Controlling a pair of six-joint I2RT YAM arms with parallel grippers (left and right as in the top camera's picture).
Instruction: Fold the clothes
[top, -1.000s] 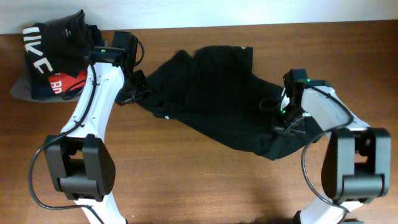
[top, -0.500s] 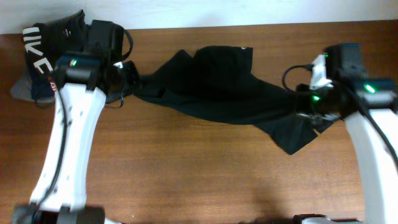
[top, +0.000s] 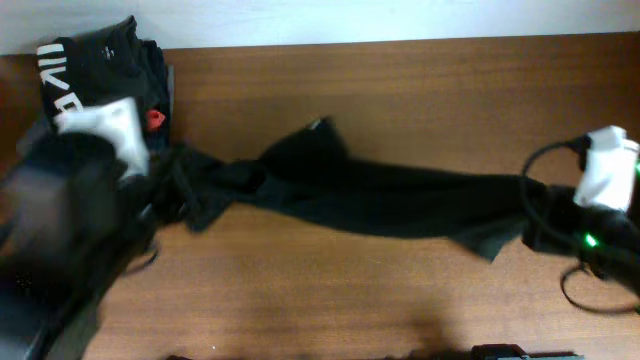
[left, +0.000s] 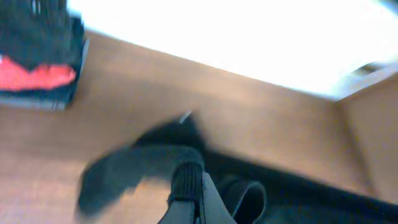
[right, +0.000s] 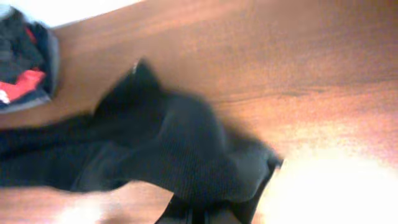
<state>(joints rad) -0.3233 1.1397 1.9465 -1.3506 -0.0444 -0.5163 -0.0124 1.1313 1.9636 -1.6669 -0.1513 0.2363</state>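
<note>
The clothes are one black garment pulled into a long, narrow band across the wooden table. My left gripper is shut on its left end, and the arm there is blurred. My right gripper is shut on its right end. In the left wrist view the closed fingers pinch black fabric, with more of it trailing to the right. In the right wrist view the cloth drapes over my gripper and hides most of its fingers.
A pile of folded garments, dark with white letters and a bit of red, sits at the back left corner; it also shows in the left wrist view as a pile and in the right wrist view as a pile. Bare wood surrounds the garment.
Both arms swung apart and upward, each still gripping the garment. The loose spread of cloth has been drawn out into a taut, thin band.
</note>
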